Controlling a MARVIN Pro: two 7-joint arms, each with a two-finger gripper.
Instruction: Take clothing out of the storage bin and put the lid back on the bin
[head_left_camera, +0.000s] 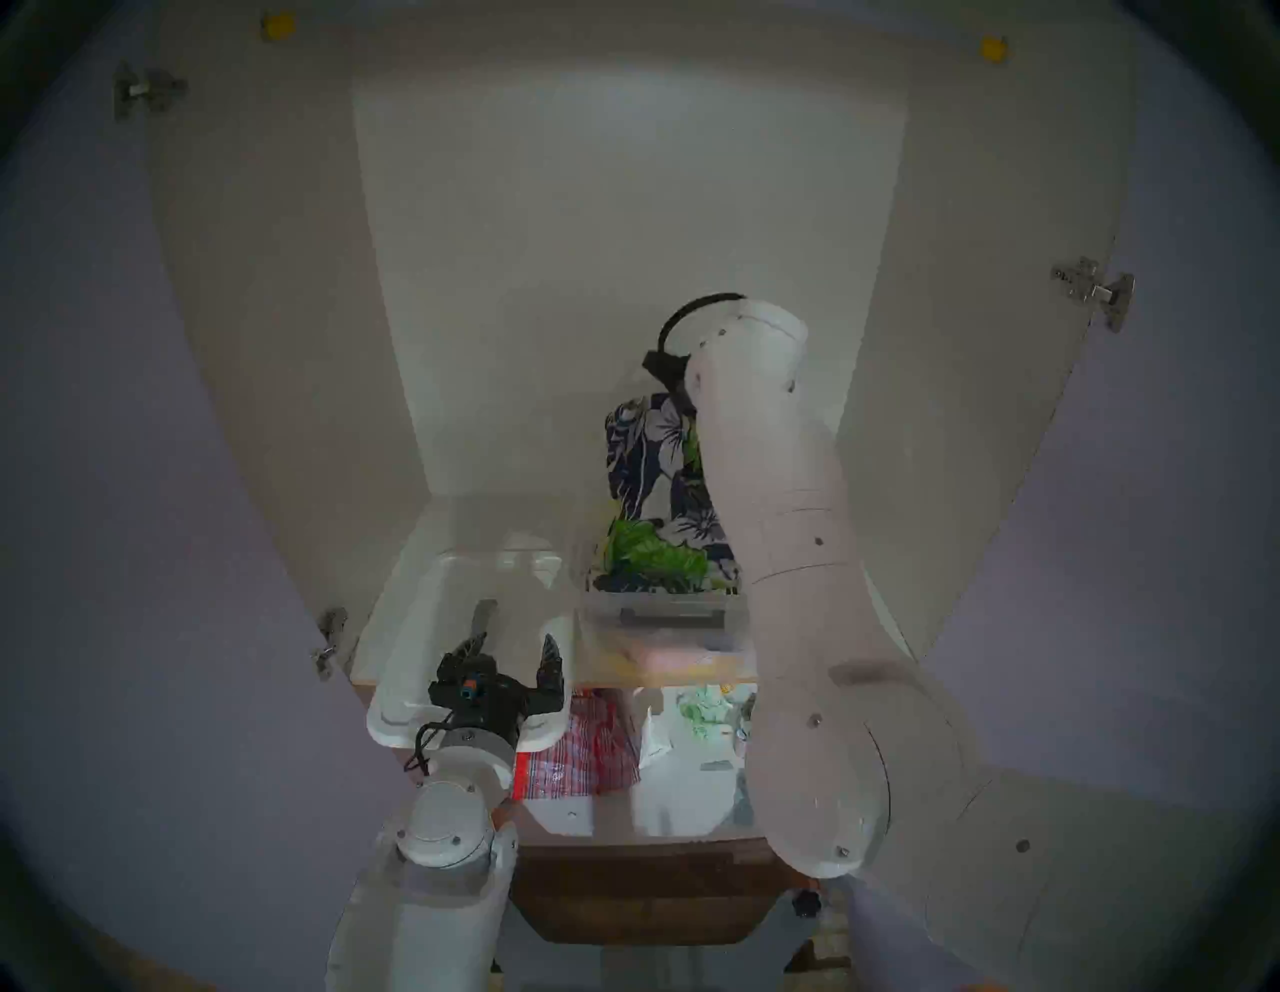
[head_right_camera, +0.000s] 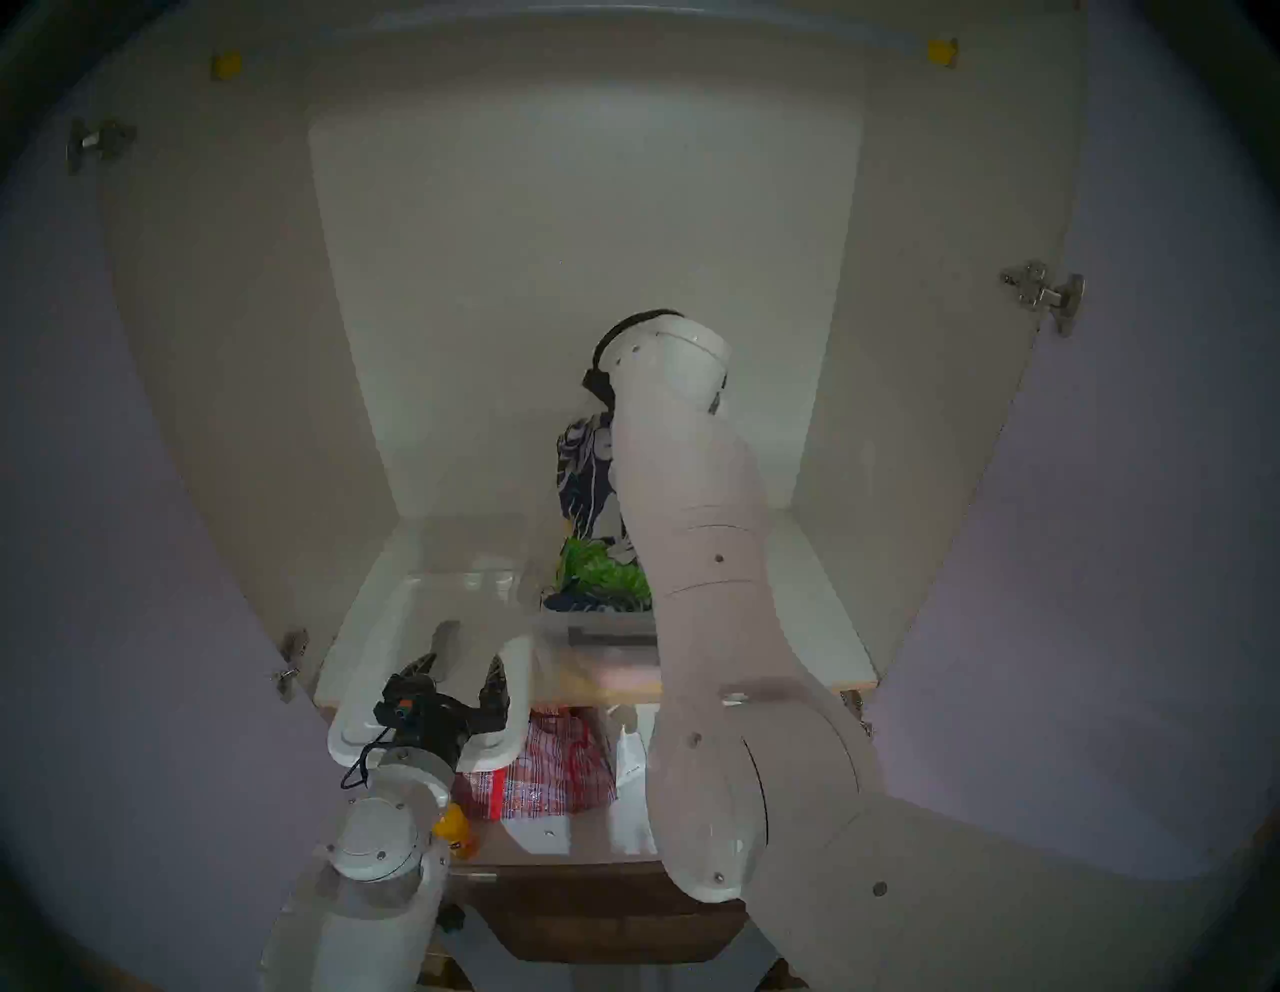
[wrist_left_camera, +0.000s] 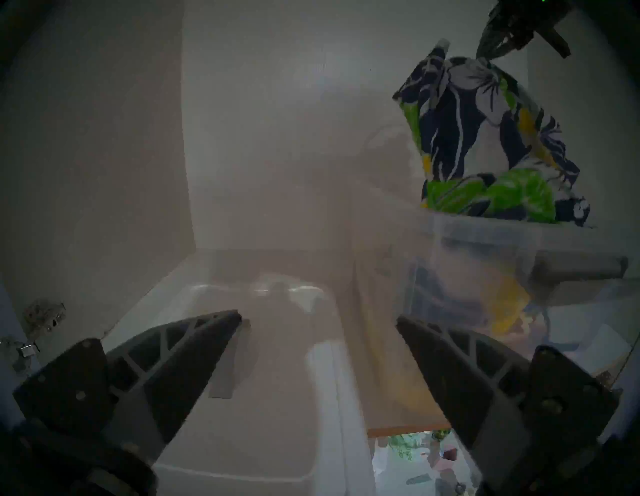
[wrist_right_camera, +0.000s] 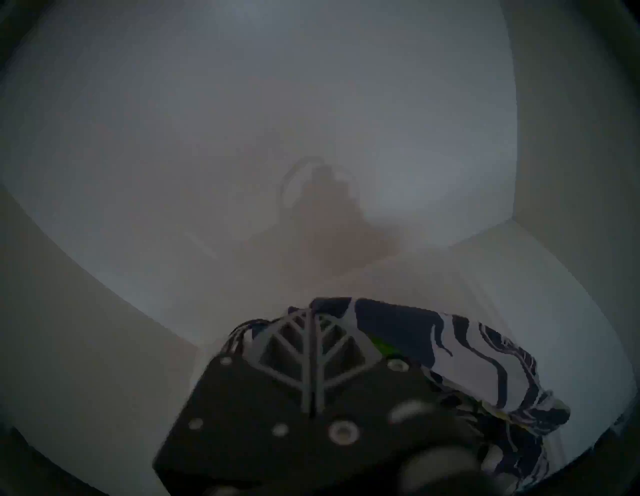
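Head cam, left eye: the soft navy-blue garment w/ white flowers & bright green leaves (head_left_camera: 658, 485) hangs stretched up out of the clear rectangular plastic storage bin w/ grey front handle bar (head_left_camera: 665, 613), which sits on the upper cupboard shelf (head_left_camera: 893, 623). Its top is pinched by the right gripper (wrist_left_camera: 498, 38), fingers pressed together on the fabric as seen from the left wrist cam & the right wrist cam; its bottom end is at the bin's rim, whether inside or just above I can't tell. So step 1 looks roughly halfway to me: cloth is up but prob. not clear of the bin, & not set down anywhere. The whitish translucent rectangular lid w/ raised rim & grey centre handle (head_left_camera: 478, 623) lies flat on the same shelf, just beside the bin on its left, front edge overhanging the shelf. The left gripper (head_left_camera: 512, 658) hovers over the lid's near end, fingers spread wide, gripping nothing. Bin's open; something pale & yellowish shows thru its wall, too blurry to ID. Below, a red-checked woven bag (head_left_camera: 582, 748) on the lower shelf, not involved. Left to do, as I judge it: get the garment fully out & placed, then lid pickup, lid onto bin.
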